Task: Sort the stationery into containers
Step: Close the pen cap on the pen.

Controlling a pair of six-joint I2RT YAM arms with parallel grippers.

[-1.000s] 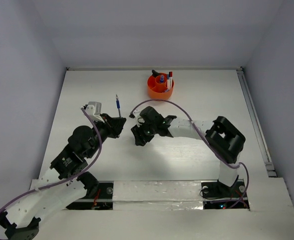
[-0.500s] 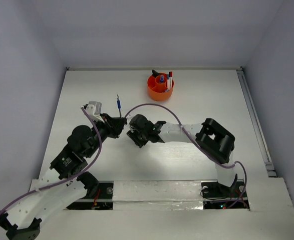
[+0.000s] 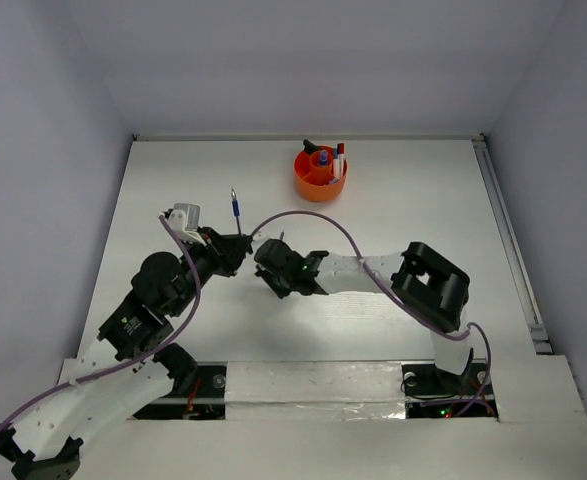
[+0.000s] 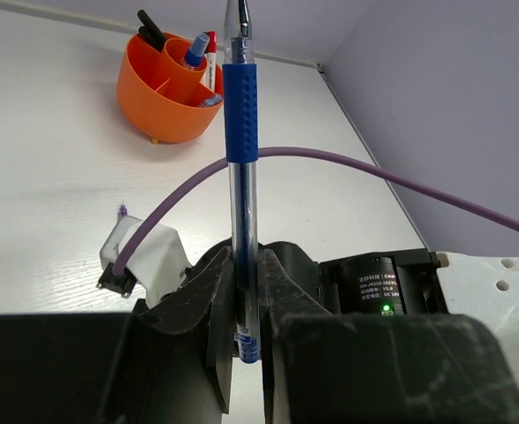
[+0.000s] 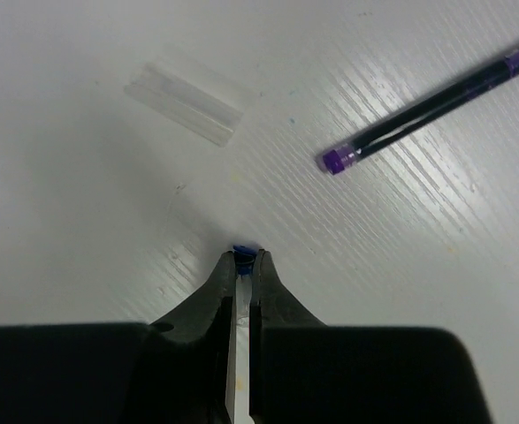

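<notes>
The left gripper (image 4: 246,269) clamped the blue pen (image 4: 240,115) between its fingers, shaft jutting past them. The right gripper (image 5: 244,261) pinched a blue tip, part of a separate small item on the table. So slight a hold could slip mid-lift.

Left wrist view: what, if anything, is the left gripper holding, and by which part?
A clear plastic pen with a blue rubber grip, clamped by the left gripper on its clear barrel just below the blue grip.
</notes>
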